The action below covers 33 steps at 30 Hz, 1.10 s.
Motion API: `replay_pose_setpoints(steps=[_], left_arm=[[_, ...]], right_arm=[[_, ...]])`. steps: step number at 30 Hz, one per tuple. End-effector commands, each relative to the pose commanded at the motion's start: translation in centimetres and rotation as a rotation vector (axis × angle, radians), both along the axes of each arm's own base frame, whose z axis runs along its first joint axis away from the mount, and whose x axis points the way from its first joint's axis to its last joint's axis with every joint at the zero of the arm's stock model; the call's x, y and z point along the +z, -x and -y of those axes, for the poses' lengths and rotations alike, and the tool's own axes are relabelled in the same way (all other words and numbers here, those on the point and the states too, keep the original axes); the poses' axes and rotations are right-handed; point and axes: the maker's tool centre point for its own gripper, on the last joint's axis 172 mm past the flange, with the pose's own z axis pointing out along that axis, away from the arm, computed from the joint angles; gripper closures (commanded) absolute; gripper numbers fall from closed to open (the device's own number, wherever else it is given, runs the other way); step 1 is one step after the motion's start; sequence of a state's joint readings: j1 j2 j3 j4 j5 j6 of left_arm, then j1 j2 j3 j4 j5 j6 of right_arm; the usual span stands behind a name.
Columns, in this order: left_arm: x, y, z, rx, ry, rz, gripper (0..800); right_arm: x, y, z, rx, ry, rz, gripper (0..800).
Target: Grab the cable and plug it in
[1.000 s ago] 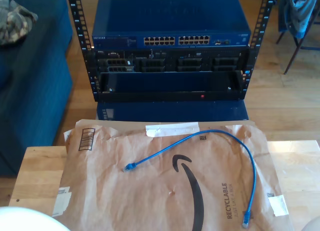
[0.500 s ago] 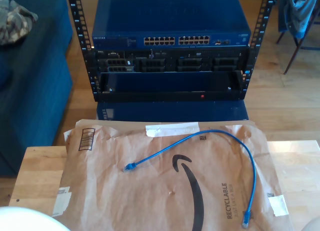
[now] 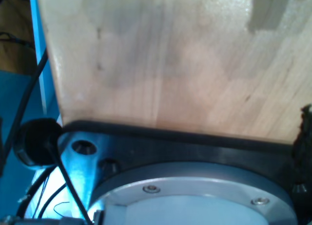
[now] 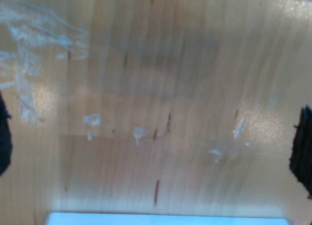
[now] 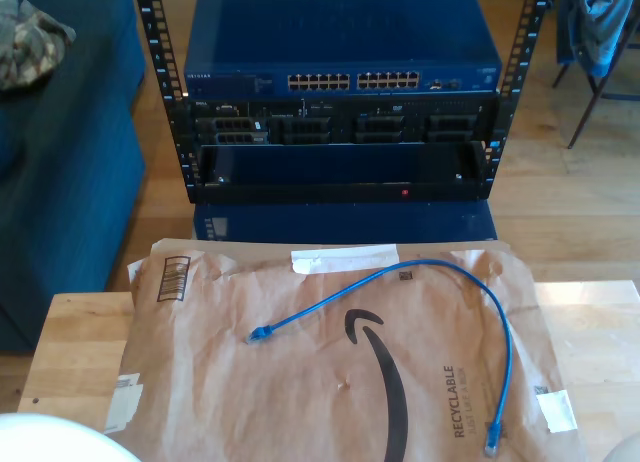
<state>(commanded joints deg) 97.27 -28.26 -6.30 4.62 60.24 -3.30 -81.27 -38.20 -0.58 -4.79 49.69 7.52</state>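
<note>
The thin blue cable (image 5: pixel 440 266) lies in a loose arc on a brown paper mailer (image 5: pixel 300 382) on the wooden table. One plug (image 5: pixel 259 334) rests toward the exterior view's left. The other plug (image 5: pixel 491 448) sits near the bottom edge, toward the exterior view's right. My first gripper (image 3: pixel 156 137) hangs over bare wood beside a round grey arm base (image 3: pixel 195 200), one dark fingertip (image 3: pixel 305 132) at the frame edge. My second gripper (image 4: pixel 153 147) hovers over scuffed bare wood, its dark fingers (image 4: pixel 303 152) far apart. Nothing is between either pair of fingers.
Behind the table stands a black rack holding a blue network switch (image 5: pixel 340 42) with a row of ports (image 5: pixel 355 81), with server units below it. A blue sofa (image 5: pixel 60 182) fills the exterior view's left. White rounded shapes (image 5: pixel 40 444) show at the exterior view's lower corners.
</note>
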Motion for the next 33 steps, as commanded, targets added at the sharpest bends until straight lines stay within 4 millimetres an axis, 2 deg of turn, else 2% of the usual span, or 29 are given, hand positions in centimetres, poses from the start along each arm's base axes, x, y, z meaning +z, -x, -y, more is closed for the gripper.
replay_pose_setpoints(steps=[13, 15, 17, 20, 22, 23, 25, 27, 31, 33], left_arm=[[0.0, 0.0, 0.0, 0.0, 0.0, -0.002, 0], [0.2, 0.1, -0.1, -0.002, 0.0, -0.005, 0], [1.4, 0.3, -0.6, 0.002, 0.004, -0.011, 0], [4.8, 0.5, -1.1, 0.011, 0.053, -0.017, 0], [7.2, 0.4, -1.7, 0.033, 0.081, -0.033, 0], [8.3, -0.4, -2.2, 0.045, 0.084, -0.036, 0], [10.7, -2.8, -3.4, 0.055, 0.085, -0.045, 0], [12.6, -4.5, -3.6, 0.046, 0.1, -0.088, 0], [14.5, -6.7, -4.6, 0.056, 0.059, -0.154, 0], [15.3, -8.5, -5.1, 0.06, 0.027, -0.171, 0]], right_arm=[[0.5, -0.1, 0.4, -0.002, 0.007, 0.0, 3], [1.8, -0.3, 1.5, -0.008, 0.033, 0.003, 3], [3.7, -0.1, 1.6, -0.03, 0.014, -0.007, 4], [7.7, 0.0, 2.0, -0.119, -0.033, -0.043, 3], [10.2, -0.4, 3.3, -0.161, -0.014, -0.046, 4], [11.0, -0.7, 4.1, -0.176, 0.009, -0.043, 4], [12.5, -3.0, 5.3, -0.172, 0.055, -0.043, 4], [13.4, -5.7, 5.6, -0.163, 0.084, -0.051, 4], [15.6, -10.8, 6.0, -0.201, 0.15, -0.041, 4], [16.8, -14.1, 5.4, -0.197, 0.178, -0.028, 4]])
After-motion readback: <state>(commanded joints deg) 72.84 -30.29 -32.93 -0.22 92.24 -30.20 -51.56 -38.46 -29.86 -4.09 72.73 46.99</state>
